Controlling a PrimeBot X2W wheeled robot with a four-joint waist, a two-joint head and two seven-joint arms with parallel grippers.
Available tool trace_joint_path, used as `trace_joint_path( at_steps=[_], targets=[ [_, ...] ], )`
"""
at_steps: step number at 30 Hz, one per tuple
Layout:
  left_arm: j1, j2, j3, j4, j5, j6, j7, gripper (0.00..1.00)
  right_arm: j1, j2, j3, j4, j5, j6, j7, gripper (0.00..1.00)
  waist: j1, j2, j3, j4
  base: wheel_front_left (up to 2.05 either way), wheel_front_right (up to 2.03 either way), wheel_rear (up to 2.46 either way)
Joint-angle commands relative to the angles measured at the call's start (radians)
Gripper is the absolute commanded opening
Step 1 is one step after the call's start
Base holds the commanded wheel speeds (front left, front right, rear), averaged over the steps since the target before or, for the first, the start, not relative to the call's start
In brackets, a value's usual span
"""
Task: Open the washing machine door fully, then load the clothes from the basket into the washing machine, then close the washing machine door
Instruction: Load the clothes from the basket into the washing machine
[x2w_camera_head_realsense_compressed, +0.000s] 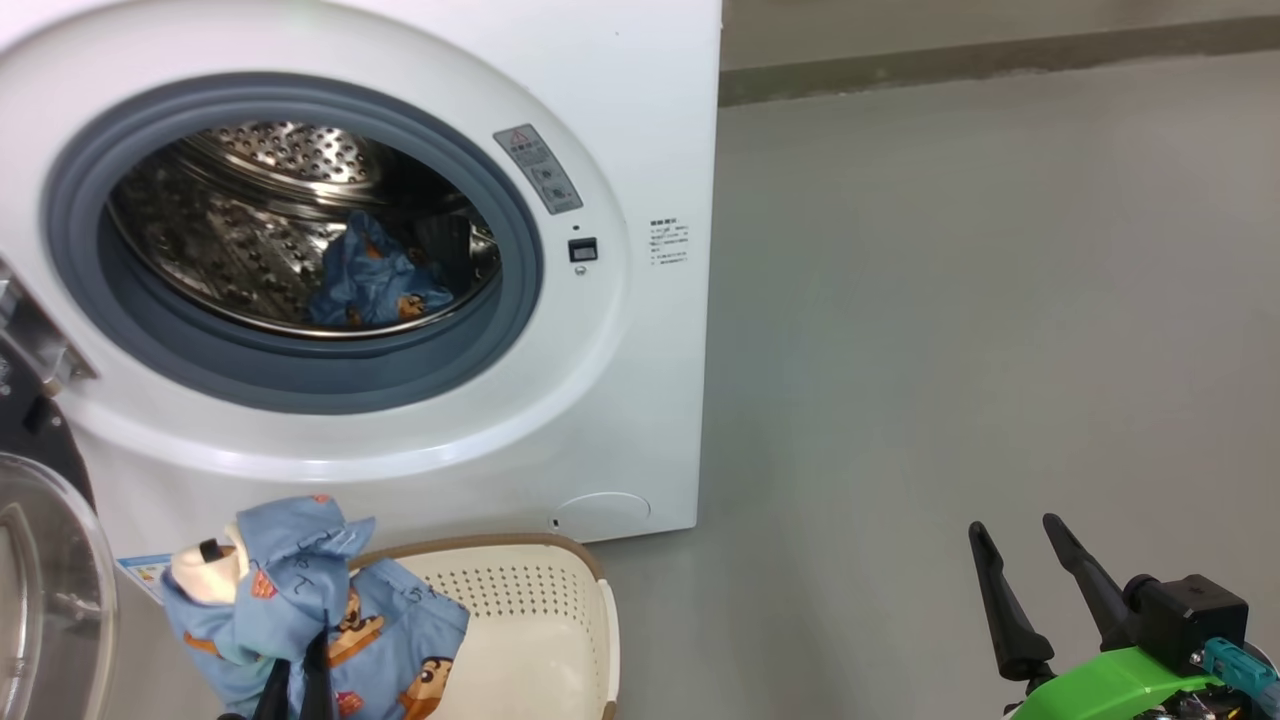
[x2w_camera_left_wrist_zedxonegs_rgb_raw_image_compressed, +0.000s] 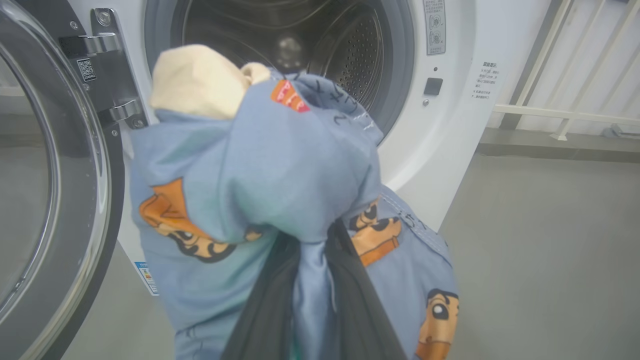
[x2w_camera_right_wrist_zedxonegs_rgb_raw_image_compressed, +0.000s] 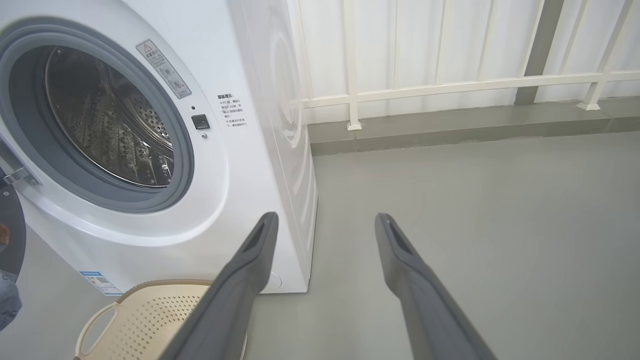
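I'm in a bare laundry corner. A white washing machine (x2w_camera_head_realsense_compressed: 640, 400) stands on a smooth grey floor (x2w_camera_head_realsense_compressed: 950, 350), with a laundry basket (x2w_camera_head_realsense_compressed: 520, 600) in front of it. Beside the machine, a white railing (x2w_camera_right_wrist_zedxonegs_rgb_raw_image_compressed: 351, 98) runs along a pale panelled wall (x2w_camera_right_wrist_zedxonegs_rgb_raw_image_compressed: 400, 40) above a low grey kerb (x2w_camera_right_wrist_zedxonegs_rgb_raw_image_compressed: 450, 131).
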Motion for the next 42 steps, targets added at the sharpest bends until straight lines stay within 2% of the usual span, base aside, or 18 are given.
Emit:
trace_joint_path(
  at_steps=[1,25,32,41,42],
  targets=[
    [-0.014,0.012,0.028,-0.032,-0.005,0.005,-0.007,0.00,-0.008,-0.010,0.019,-0.031,-0.005,0.007,-0.001,1.00,0.0001,0.0000,-0.009,0.008,0.00,0.00,0.00],
    [-0.026,0.021,0.013,-0.029,-0.030,0.014,0.004,0.00,-0.008,0.001,0.055,-0.031,0.007,0.007,-0.006,1.00,0.0001,0.0000,0.024,0.011,0.00,0.00,0.00],
    [-0.119,0.044,0.025,0.000,-0.048,0.012,0.018,0.00,-0.051,0.004,0.067,-0.047,0.013,0.007,-0.013,1.00,0.0001,0.0000,0.130,-0.028,0.00,0.00,0.00],
    [-0.416,0.088,0.042,0.094,-0.066,0.013,0.017,0.00,-0.135,0.006,0.072,-0.083,0.011,0.007,-0.034,1.00,0.0001,0.0000,0.354,-0.099,0.00,0.00,0.00],
    [-0.416,0.088,0.042,0.094,-0.066,0.013,0.017,0.00,-0.135,0.006,0.072,-0.083,0.011,0.007,-0.034,1.00,0.0001,0.0000,0.354,-0.099,0.00,0.00,0.00]
  ],
)
